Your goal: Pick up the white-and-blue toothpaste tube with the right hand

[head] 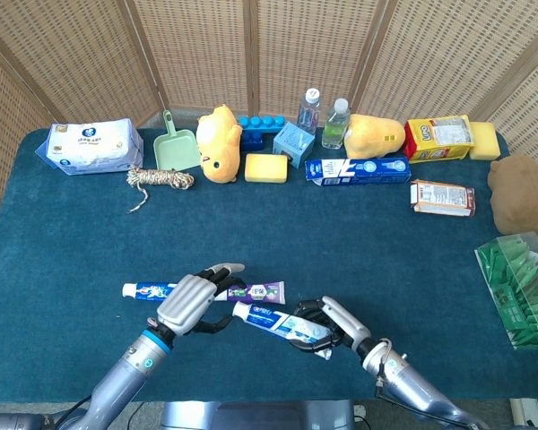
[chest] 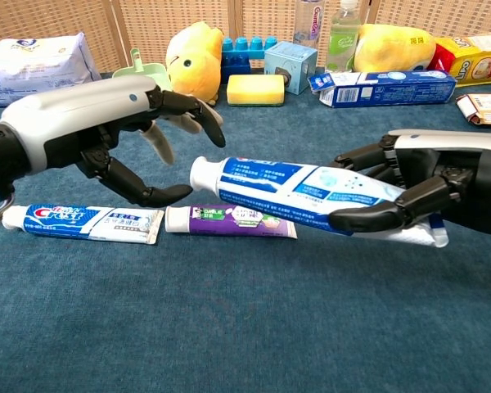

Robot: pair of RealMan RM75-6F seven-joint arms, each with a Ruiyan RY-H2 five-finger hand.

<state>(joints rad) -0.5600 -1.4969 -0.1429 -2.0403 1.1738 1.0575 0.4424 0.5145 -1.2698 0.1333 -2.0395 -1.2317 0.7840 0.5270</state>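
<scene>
Wicker screens behind; bench (head: 72, 224) covered in napped dark-teal cloth. Right hand (chest: 425, 184) fingers grip the white-and-blue toothpaste tube (chest: 303, 184), a glossy soft tube, flat crimped tail in the hand, round white cap pointing toward left hand (chest: 106, 143). Tube is lifted off the cloth, roughly level. Left hand fingers spread and curled, holding nothing, tips just beside the cap. Below lie a Crest tube (chest: 82, 221) and a purple tube (chest: 229, 220), end to end. Bare cloth along the near edge.
</scene>
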